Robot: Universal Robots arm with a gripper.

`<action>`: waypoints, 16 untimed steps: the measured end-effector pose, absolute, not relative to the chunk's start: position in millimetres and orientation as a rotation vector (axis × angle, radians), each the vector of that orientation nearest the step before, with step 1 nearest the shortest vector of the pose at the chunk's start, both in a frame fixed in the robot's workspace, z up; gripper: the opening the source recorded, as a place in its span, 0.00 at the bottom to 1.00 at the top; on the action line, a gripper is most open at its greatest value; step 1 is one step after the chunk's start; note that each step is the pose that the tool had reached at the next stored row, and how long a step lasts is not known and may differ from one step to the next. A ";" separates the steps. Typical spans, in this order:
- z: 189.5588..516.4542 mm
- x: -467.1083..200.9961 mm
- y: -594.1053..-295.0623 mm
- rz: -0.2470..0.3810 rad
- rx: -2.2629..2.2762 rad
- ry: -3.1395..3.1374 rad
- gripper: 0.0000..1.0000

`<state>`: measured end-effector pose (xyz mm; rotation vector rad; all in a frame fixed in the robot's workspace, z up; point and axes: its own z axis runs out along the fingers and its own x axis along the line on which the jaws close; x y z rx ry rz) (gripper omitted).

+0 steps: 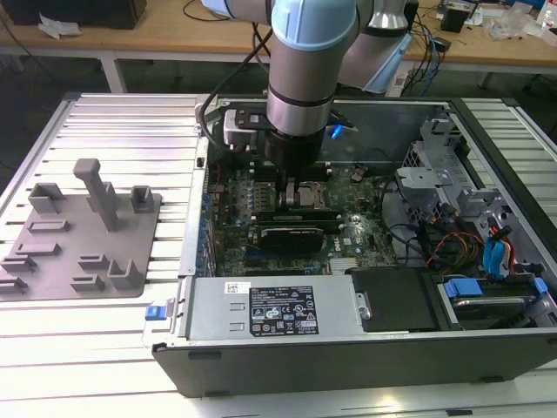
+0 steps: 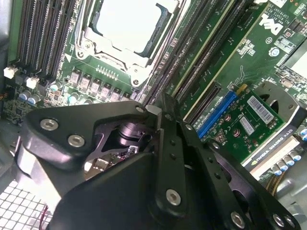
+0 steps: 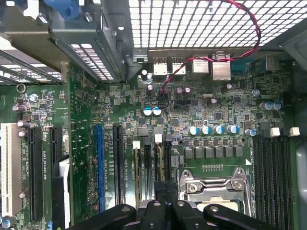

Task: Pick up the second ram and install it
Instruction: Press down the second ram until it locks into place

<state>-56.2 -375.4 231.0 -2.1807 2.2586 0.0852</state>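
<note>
Inside the open computer case (image 1: 287, 355), the second ram cannot be made out for certain; it is judged to sit edge-on at the memory slots (image 3: 144, 167) beside the processor socket (image 2: 127, 24). The end effector (image 2: 162, 106) is lowered there, its fingers drawn together at the tips. This looks like the seating step, which calls for straight, even downward pressure.

A grey fixture plate (image 1: 83, 235) with upright blocks lies at the exterior view's left on the slatted table (image 1: 130, 131). The open computer case (image 1: 348, 348) fills the centre and right, its labelled power supply (image 1: 270, 305) along the lower edge. Blue-tabbed drive bays (image 1: 496, 261) sit at the right.
</note>
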 end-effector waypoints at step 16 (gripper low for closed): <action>239.5 -56.2 -375.3 0.086 -2.180 2.258 0.08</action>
